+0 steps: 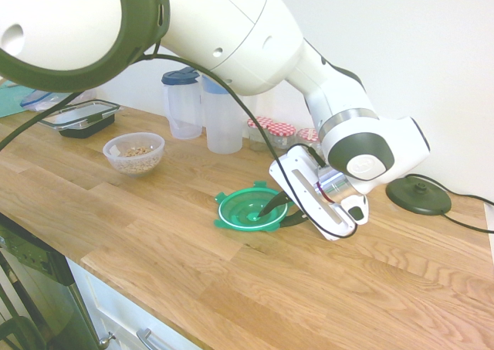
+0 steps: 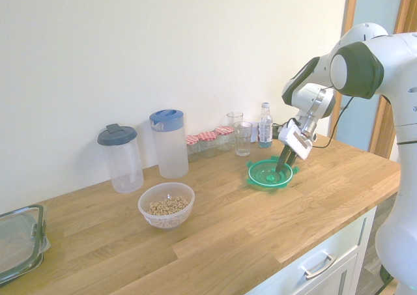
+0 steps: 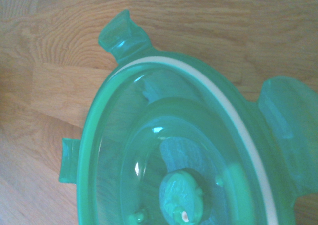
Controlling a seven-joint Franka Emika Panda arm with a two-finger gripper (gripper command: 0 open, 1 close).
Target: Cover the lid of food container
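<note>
Bare countertop (image 2: 215,233) between lid (image 2: 264,175) and bowl (image 2: 167,204)

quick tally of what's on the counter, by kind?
Green lid: 1
Clear bowl of cereal: 1
Pitchers: 2
Red-checked-lid jars: 3
Drinking glasses: 2
Water bottle: 1
Black-rimmed rectangular container: 1
Total: 11
</note>
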